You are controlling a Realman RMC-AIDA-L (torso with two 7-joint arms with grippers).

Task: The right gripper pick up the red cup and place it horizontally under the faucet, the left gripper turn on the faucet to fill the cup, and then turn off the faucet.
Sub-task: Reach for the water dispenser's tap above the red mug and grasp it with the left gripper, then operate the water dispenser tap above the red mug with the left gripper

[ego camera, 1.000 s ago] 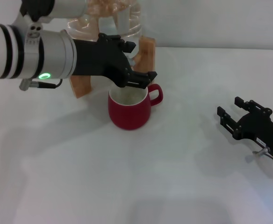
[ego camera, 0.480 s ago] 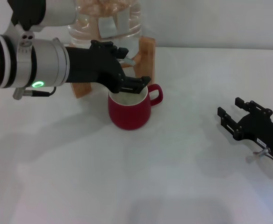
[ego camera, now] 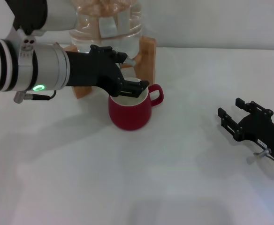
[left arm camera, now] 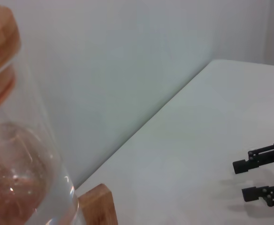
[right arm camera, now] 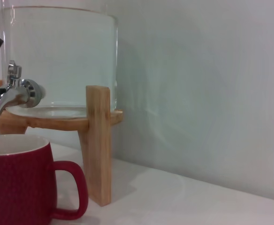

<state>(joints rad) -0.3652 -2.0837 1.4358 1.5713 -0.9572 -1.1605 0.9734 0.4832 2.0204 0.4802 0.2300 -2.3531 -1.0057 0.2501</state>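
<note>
The red cup [ego camera: 130, 112] stands upright on the white table, directly below the faucet [right arm camera: 11, 93], with its handle toward the right. In the right wrist view a thin stream of water appears to fall from the spout into the red cup [right arm camera: 19, 185]. My left gripper [ego camera: 131, 72] is open at the faucet [ego camera: 130, 61]. One finger lies just over the cup's rim and the other is up beside the jar. My right gripper [ego camera: 238, 112] rests open and empty low over the table at the far right, well apart from the cup.
The clear water jar [ego camera: 106, 23] sits in a wooden stand [ego camera: 148, 54] at the back of the table, against a pale wall. The jar [left arm camera: 19, 178] is at the left edge of the left wrist view, which also shows the right gripper [left arm camera: 263, 180] far off.
My left gripper has shifted left and down at the faucet, its lower finger dropping to the cup's rim. The cup and the right arm have not moved.
</note>
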